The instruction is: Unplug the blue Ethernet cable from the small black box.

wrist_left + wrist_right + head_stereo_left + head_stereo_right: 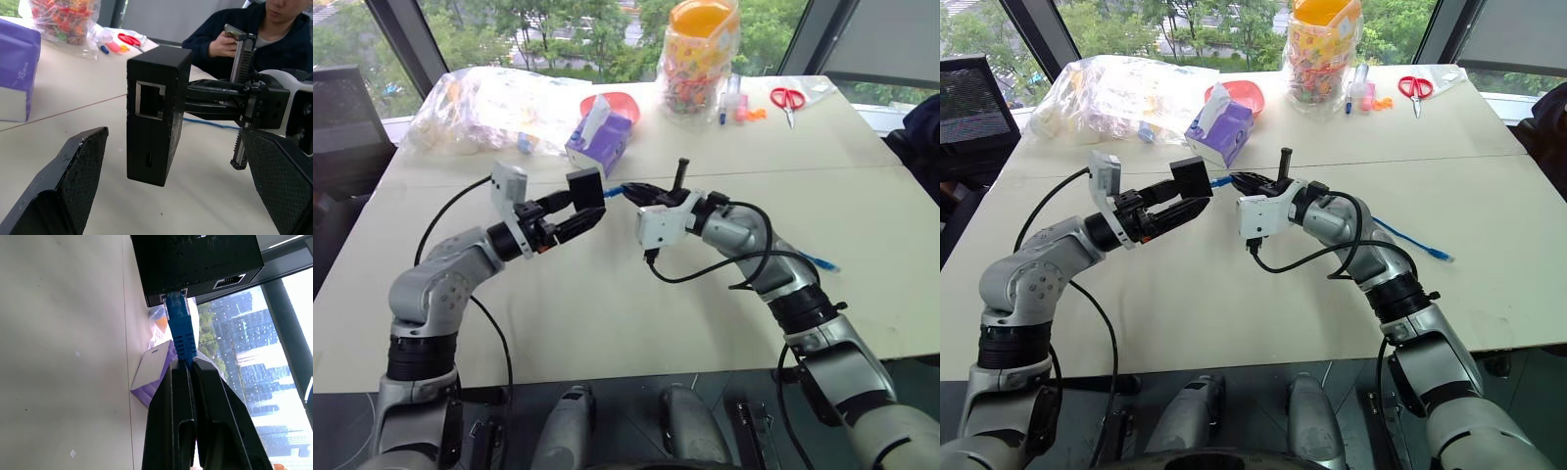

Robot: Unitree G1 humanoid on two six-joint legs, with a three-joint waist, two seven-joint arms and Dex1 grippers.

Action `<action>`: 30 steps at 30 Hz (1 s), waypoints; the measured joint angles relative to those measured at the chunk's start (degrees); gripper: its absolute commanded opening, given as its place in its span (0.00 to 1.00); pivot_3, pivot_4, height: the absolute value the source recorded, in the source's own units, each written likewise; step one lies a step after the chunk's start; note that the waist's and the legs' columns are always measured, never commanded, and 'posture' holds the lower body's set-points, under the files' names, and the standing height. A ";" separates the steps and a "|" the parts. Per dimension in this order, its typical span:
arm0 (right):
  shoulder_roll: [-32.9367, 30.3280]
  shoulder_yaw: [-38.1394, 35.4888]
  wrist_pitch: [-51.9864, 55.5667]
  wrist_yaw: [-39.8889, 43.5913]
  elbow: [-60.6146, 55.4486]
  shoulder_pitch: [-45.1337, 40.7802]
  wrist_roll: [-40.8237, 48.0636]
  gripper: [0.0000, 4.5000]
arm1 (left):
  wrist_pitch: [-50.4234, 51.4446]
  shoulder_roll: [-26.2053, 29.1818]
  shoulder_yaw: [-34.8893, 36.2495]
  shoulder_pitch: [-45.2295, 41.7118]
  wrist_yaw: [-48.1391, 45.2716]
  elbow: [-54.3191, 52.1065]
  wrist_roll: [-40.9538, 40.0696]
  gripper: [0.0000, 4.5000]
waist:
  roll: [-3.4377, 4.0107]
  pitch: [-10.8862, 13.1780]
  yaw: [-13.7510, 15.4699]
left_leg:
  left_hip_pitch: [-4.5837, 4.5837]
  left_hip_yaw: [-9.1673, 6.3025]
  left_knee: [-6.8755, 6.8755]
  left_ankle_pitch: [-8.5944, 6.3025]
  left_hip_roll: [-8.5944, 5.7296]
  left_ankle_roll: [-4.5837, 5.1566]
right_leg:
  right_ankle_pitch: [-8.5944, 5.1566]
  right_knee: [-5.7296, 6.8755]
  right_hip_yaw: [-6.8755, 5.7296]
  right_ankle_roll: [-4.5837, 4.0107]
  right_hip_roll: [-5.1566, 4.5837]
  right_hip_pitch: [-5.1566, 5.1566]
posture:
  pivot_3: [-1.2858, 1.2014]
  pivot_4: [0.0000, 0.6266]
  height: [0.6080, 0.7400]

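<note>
**Up over the table: box and plug are not apart yet**

Above the table [607,323], between the two arms, the small black box [585,188] is up in the air. The blue Ethernet cable [180,328] is plugged into a hole in the side of the box. The rest of the blue cord lies on the table behind the right arm.

The right gripper [185,364] has its two fingers pressed together on the blue rubber part just behind the plug. The left gripper [582,208] has its fingers spread wide, one on each side of the box. In the left wrist view there is a gap on both sides, so it does not squeeze the box yet.

The box looks hard, light and smooth, so I think it could slip. The best place to hold it is on its two flat sides, away from the holes. The cord is soft and bendy, so pulling on the thin part may hurt it. The rubber part by the plug is thicker and better to hold. The plug likely has a tiny clip that is easy to break.
</note>
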 measured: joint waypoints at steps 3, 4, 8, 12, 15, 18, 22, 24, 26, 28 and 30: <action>-0.22 0.43 -0.02 0.06 0.00 0.00 0.00 0.00 | 0.02 0.18 0.33 -0.03 -0.32 0.00 -0.59 0.57 | 0.00 0.00 0.00 | 0.00 0.00 0.00 0.00 0.00 0.00 | 0.00 0.00 0.00 0.00 0.00 0.00 | 0.52 0.24 0.90; -0.49 0.69 -0.07 0.14 0.00 0.00 0.00 0.00 | 0.01 0.25 0.35 -0.04 -0.42 0.00 -0.61 0.48 | 0.00 0.00 0.00 | 0.00 0.00 0.00 0.00 0.00 0.00 | 0.00 0.00 0.00 0.00 0.00 0.00 | 0.52 0.24 0.90; -0.72 0.83 -0.31 0.32 0.00 -0.01 0.00 0.00 | -0.02 0.27 0.39 -0.05 -0.58 0.01 -0.62 0.15 | 0.00 0.00 -0.01 | 0.00 0.00 0.00 0.00 0.00 0.00 | 0.00 0.00 0.00 0.00 0.00 0.00 | 0.52 0.24 0.90; -1.00 0.97 -0.54 0.42 0.00 -0.01 0.00 0.00 | -0.08 0.27 0.31 -0.06 -0.80 0.04 -0.46 0.11 | -0.01 0.00 0.00 | 0.00 0.00 0.00 0.00 0.00 0.00 | 0.00 0.00 0.00 0.00 0.00 0.00 | 0.52 0.24 0.90; -1.34 1.03 -0.91 0.67 0.00 -0.02 0.01 0.06 | -0.34 0.42 -0.06 -0.16 -1.17 0.26 0.24 0.11 | -0.01 0.00 0.00 | 0.00 0.00 0.00 0.00 0.00 0.00 | 0.00 0.00 0.00 -0.01 0.00 0.00 | 0.52 0.24 0.90; -1.71 1.05 -1.18 2.21 -0.23 -0.03 1.04 0.30 | -0.35 1.25 -0.46 -0.33 -1.79 1.03 1.02 0.11 | -0.01 0.01 -0.04 | 0.00 0.00 0.00 0.00 0.00 0.00 | 0.00 0.00 0.00 0.00 0.00 0.00 | 0.52 0.24 0.90; -1.51 1.03 1.43 7.86 -1.29 -0.03 6.51 0.76 | -0.37 2.23 -1.25 -0.33 -3.87 1.84 1.54 0.11 | -0.03 0.02 -0.04 | 0.00 0.00 0.00 0.00 0.00 0.00 | 0.00 0.00 0.00 0.00 0.00 0.00 | 0.52 0.24 0.90; -0.73 0.40 6.99 13.63 -3.10 -0.03 13.59 0.86 | -0.33 3.54 -1.43 -0.35 -6.17 1.93 1.51 0.11 | -0.05 0.04 -0.09 | 0.00 -0.01 0.00 0.00 0.01 0.00 | 0.00 0.00 0.00 0.01 0.01 0.00 | 0.52 0.24 0.90; -0.62 -0.71 13.07 19.68 -5.40 -0.03 20.70 0.86 | -0.17 4.97 -1.40 -0.44 -8.34 1.98 1.21 0.11 | -0.05 0.05 -0.04 | 0.00 -0.01 0.00 0.00 0.01 0.01 | 0.00 0.00 -0.01 0.01 0.01 0.01 | 0.52 0.24 0.90; -1.24 -1.79 20.39 26.18 -8.69 -0.03 28.14 0.86 | 0.23 6.49 -1.37 -0.46 -10.89 2.01 0.42 0.11 | -0.06 0.05 -0.02 | 0.00 -0.02 0.00 0.00 0.01 0.01 | -0.01 -0.02 -0.01 0.00 0.00 0.03 | 0.52 0.24 0.90; -1.87 -2.09 25.73 30.20 -11.30 -0.03 32.95 0.86 | 0.87 7.24 -1.34 -0.48 -12.58 2.01 -0.39 0.11 | -0.06 0.05 0.05 | 0.00 -0.02 0.00 0.00 0.01 0.01 | -0.02 -0.03 -0.01 -0.01 0.00 0.04 | 0.52 0.24 0.90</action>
